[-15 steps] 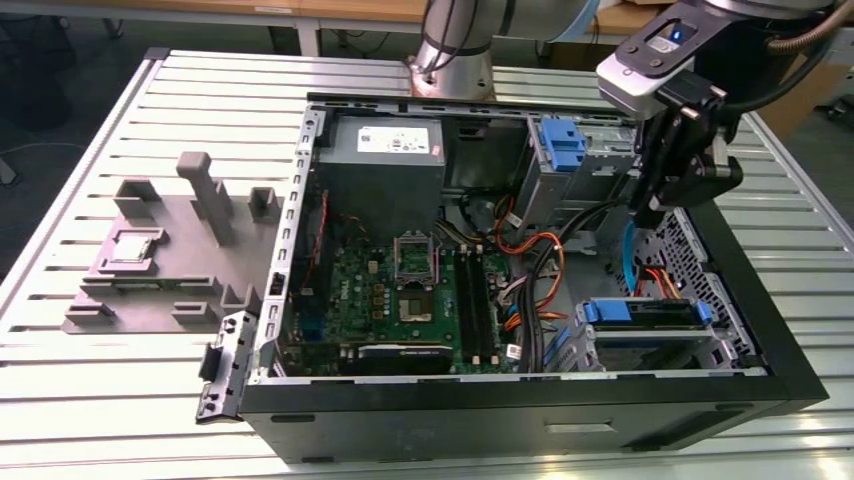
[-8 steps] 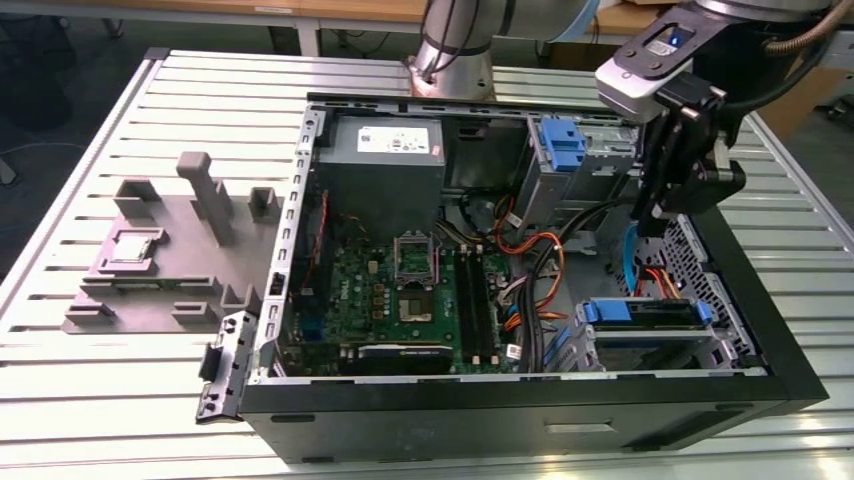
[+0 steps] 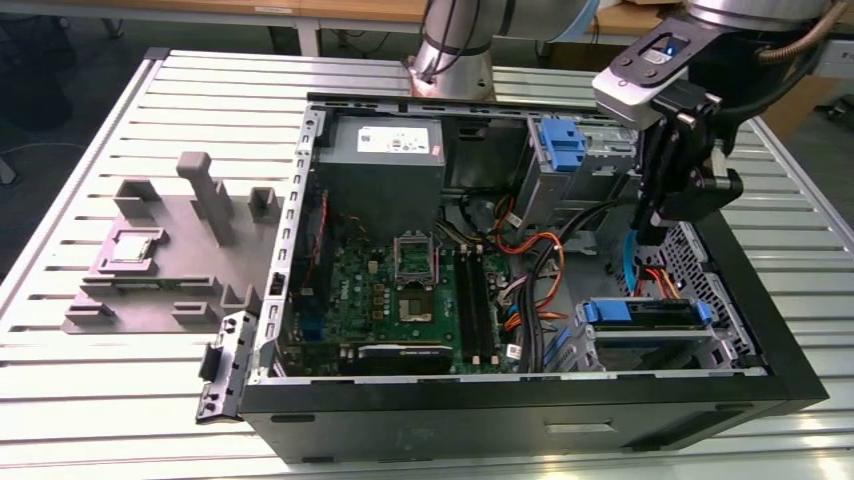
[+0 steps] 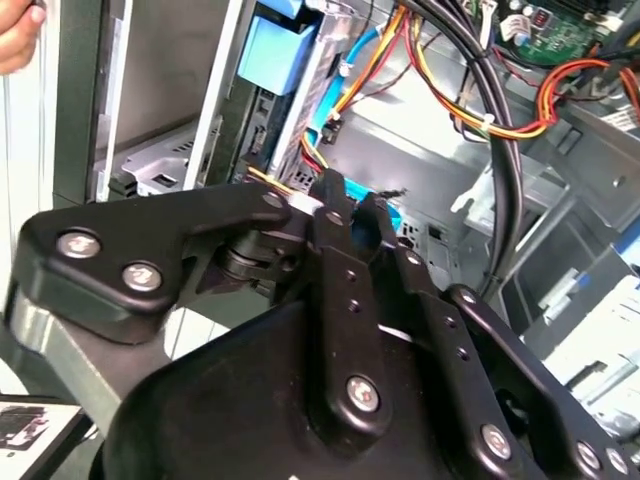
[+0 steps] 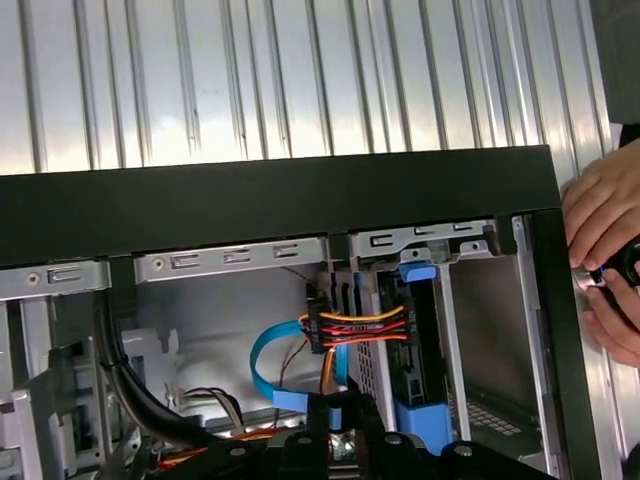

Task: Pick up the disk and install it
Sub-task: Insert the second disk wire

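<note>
The disk [image 3: 641, 313], dark on top with blue rails, lies in the drive bay at the front corner of the open computer case [image 3: 534, 405], on the exterior view's right. The first wrist view shows the disk [image 5: 420, 350] edge-on in the bay, with a blue tab at each end. My gripper [image 3: 645, 232] hangs above the case's side wall on the exterior view's right, a little behind the disk, and points down into the case. In both wrist views the gripper [image 4: 350, 200] [image 5: 335, 410] has its fingertips close together with nothing between them. It hovers over blue and orange cables [image 5: 340, 330].
A person's hands hold a small black thing just beyond the case's outer edge near the bay. Inside the case are a green motherboard [image 3: 400, 290], a grey power supply [image 3: 380, 150], a tall blue latch piece [image 3: 561, 145] and cable bundles [image 3: 534, 270]. A grey fixture [image 3: 174, 250] sits on the slatted table [image 3: 80, 400].
</note>
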You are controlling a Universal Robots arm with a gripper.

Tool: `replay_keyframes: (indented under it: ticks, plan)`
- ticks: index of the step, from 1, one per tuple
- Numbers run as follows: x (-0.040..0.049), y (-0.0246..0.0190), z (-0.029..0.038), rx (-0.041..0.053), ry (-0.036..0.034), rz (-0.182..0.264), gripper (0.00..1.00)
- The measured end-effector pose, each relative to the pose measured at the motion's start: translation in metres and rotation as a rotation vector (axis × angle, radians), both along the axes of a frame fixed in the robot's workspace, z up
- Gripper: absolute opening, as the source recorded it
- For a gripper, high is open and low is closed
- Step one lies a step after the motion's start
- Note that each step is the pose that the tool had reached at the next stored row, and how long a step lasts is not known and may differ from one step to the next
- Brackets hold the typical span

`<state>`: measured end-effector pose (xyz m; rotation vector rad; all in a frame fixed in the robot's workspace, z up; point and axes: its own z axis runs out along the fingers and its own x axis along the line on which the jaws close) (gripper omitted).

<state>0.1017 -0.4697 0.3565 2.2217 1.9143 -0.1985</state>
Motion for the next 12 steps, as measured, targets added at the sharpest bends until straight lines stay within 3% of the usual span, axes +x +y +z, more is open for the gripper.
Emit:
replay_keyframes:
  ticks: [2, 12]
  plan:
    - [0.0, 0.0, -0.0018, -0.0095, -0.0001, -0.001, 0.21]
    - [0.0, 0.0, -0.011, -0.0562, -0.0004, -0.002, 0.21]
